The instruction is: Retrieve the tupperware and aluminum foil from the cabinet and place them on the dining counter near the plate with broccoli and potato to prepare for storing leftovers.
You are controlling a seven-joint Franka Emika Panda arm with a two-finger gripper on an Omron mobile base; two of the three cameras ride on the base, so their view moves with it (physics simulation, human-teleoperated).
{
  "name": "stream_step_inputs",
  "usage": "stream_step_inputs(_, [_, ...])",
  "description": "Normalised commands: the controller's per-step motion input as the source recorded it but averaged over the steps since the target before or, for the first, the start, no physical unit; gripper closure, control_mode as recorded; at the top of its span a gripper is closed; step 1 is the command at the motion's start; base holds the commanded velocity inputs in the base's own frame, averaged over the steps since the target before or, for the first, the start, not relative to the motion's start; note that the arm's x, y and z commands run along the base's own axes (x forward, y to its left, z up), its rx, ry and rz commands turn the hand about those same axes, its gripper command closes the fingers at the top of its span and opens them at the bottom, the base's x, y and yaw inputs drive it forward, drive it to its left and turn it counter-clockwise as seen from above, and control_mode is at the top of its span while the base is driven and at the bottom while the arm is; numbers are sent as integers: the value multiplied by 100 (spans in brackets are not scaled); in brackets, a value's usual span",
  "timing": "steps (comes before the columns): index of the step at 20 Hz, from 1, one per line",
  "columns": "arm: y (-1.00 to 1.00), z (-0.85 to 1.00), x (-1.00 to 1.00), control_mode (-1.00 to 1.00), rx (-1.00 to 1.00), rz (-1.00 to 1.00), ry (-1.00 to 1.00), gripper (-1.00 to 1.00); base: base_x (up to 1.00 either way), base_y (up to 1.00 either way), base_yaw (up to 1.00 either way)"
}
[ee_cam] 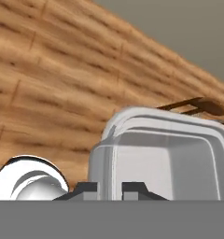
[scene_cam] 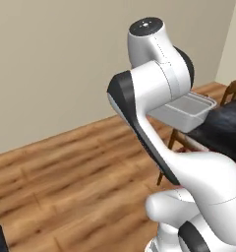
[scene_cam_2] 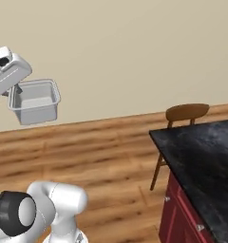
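Note:
The tupperware [scene_cam_2: 35,100] is a translucent grey-clear rectangular container, held up in the air above the wooden floor. My gripper [scene_cam_2: 17,88] is shut on its rim at the left edge. In the hand view the container [ee_cam: 170,154] stands right in front, and its near wall sits between my gripper's [ee_cam: 111,190] two dark tips. The left base view shows the tupperware [scene_cam: 189,110] sticking out to the right from behind the arm. The dining counter [scene_cam_2: 206,152] is the black marbled top on a dark red base at the right. The aluminum foil, cabinet and plate are out of view.
A wooden chair [scene_cam_2: 187,112] stands at the far end of the dining counter [scene_cam: 228,129]. Wooden floor [scene_cam_2: 97,152] stretches between me and a plain beige wall. My own arm [scene_cam: 154,98] blocks much of the left base view.

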Motion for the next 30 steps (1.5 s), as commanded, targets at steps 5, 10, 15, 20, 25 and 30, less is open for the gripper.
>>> stream_step_inputs(5, [0,0,0,100,0,0,0,100,100,11,-18])
stream_step_inputs(10, [0,0,0,100,0,0,0,100,100,9,-24])
stream_step_inputs(15, [0,0,0,100,0,0,0,100,100,12,-32])
stream_step_inputs(20, [0,0,0,100,0,0,0,100,100,17,-47])
stream_step_inputs(25, [0,0,0,100,0,0,0,100,95,18,-57])
stream_step_inputs(30, [0,0,0,100,0,0,0,100,84,20,-62])
